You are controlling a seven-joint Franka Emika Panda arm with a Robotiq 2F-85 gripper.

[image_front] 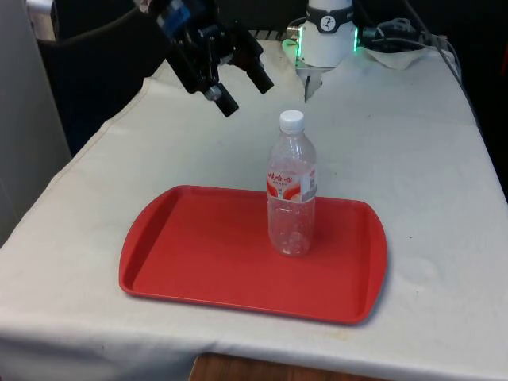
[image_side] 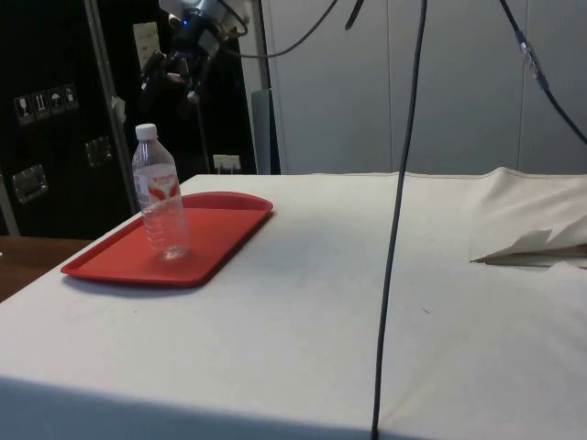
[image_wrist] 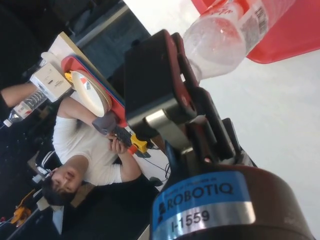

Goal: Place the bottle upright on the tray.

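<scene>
Clear plastic bottle (image_front: pixel 291 186) stands upright on my red tray (image_front: pixel 190 262), claw (image_front: pixel 242 89) spread empty at its 10 o'clock; it looks light, crushable and tippy, so I'd grip mid-label.

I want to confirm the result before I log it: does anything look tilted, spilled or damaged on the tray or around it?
Nothing stands out. The bottle stands upright on the red tray, its white cap on, with no liquid visible around it. The tray lies flat on the white cloth. The hand hangs above the table, apart from the bottle and holding nothing.
</scene>
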